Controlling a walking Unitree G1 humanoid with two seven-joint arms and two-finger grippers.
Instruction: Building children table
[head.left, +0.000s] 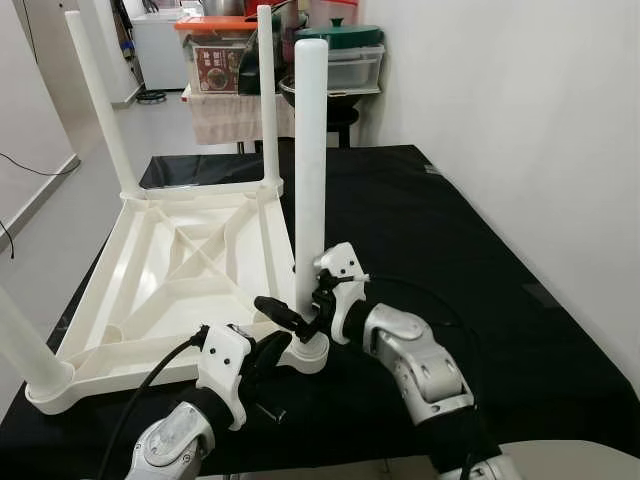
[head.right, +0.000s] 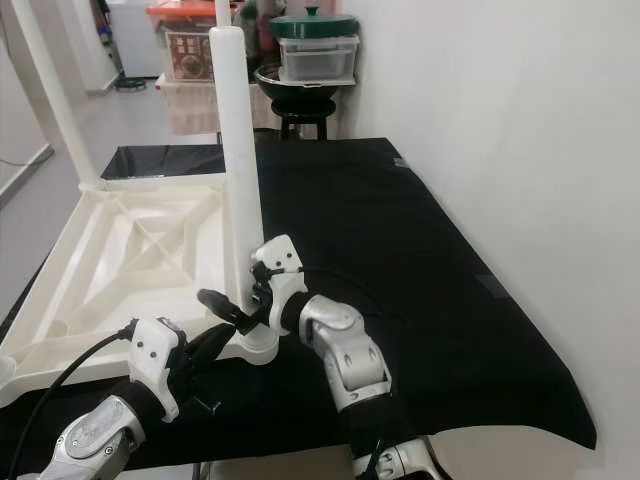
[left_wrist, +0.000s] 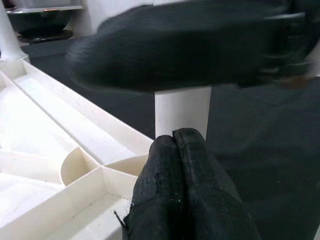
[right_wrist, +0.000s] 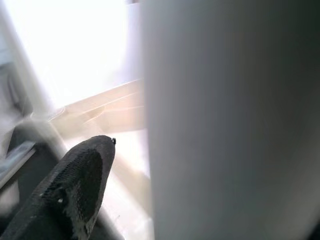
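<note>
A white plastic children's table (head.left: 180, 260) lies upside down on the black-covered worktop (head.left: 450, 250). Two legs (head.left: 268, 100) stand at its far corners and another (head.left: 25, 350) at the near left. The near right leg (head.left: 310, 160) stands upright in its corner socket (head.left: 308, 355). My right gripper (head.left: 283, 300) is open around this leg low down; one black finger (right_wrist: 75, 185) passes beside it with a small gap, and the other is hidden behind it. My left gripper (left_wrist: 175, 145) is shut, its tips a little short of the leg.
A white wall runs along the right. Beyond the worktop's far edge stand stacked storage boxes (head.left: 225, 55) and a stool with a dark bowl (head.left: 335, 95). A small dark part (head.left: 272, 411) lies on the cloth near the front edge. Open floor is on the left.
</note>
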